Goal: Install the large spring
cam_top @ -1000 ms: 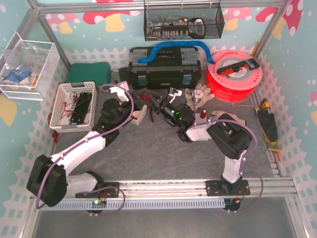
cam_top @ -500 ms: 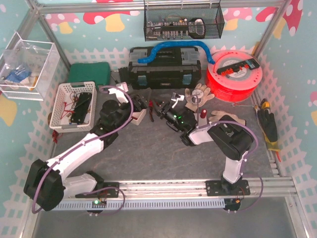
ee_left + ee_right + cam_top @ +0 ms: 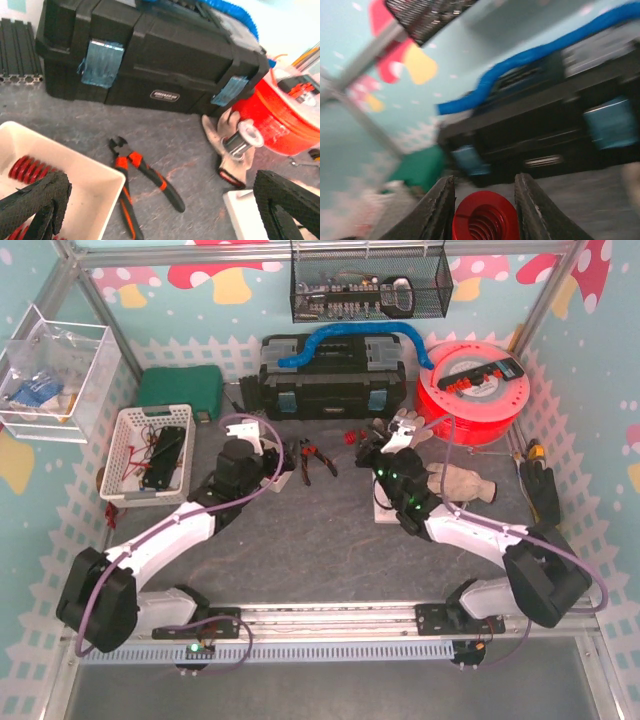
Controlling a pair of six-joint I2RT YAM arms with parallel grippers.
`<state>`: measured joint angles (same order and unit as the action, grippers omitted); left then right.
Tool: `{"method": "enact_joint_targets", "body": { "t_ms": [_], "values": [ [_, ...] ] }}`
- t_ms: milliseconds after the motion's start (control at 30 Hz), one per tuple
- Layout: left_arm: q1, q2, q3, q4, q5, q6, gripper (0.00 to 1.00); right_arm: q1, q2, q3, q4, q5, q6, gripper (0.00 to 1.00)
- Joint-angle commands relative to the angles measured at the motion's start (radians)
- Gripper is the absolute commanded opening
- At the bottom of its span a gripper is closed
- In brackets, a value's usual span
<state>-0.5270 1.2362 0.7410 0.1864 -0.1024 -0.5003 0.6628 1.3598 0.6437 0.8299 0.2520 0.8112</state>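
Observation:
The large spring (image 3: 484, 220), a red coil, sits end-on between the fingers of my right gripper (image 3: 485, 186), which is shut on it. In the top view that gripper (image 3: 368, 448) is raised near the back of the table, in front of the black toolbox (image 3: 335, 380). My left gripper (image 3: 160, 210) stands wide open with nothing between its fingers, hanging over the right corner of a white bin (image 3: 75, 175). A second red spring (image 3: 22, 170) lies in that bin. From above, the left gripper (image 3: 272, 458) is at the bin (image 3: 283, 478).
Orange-handled pliers (image 3: 142, 172) lie right of the bin. A white plate (image 3: 385, 508) lies under the right arm, with gloves (image 3: 462, 480) and a wire reel (image 3: 245, 141) beside it. A red spool (image 3: 470, 390) stands back right, a white basket (image 3: 150, 455) at the left.
The left gripper has opened wide over the bin. The right arm has swung out to the right, and its gripper has moved the same way with the spring in it.

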Motion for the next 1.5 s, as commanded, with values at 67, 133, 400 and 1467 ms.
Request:
{"method": "enact_joint_targets", "body": {
  "t_ms": [67, 133, 400, 1467],
  "values": [
    [0.004, 0.025, 0.014, -0.050, 0.013, 0.044, 0.99, -0.049, -0.016, 0.016, -0.239, 0.280, -0.443, 0.00],
    [0.004, 0.035, 0.020, -0.051, 0.033, 0.036, 0.99, -0.065, 0.010, 0.009, -0.225, 0.270, -0.453, 0.00],
    [0.004, 0.045, 0.025, -0.051, 0.082, 0.020, 0.99, -0.120, 0.075, -0.037, -0.138, 0.244, -0.476, 0.00],
    [0.009, 0.049, 0.041, -0.086, 0.020, 0.010, 0.99, -0.142, 0.357, 0.027, -0.133, 0.247, -0.503, 0.27]
  ]
}}
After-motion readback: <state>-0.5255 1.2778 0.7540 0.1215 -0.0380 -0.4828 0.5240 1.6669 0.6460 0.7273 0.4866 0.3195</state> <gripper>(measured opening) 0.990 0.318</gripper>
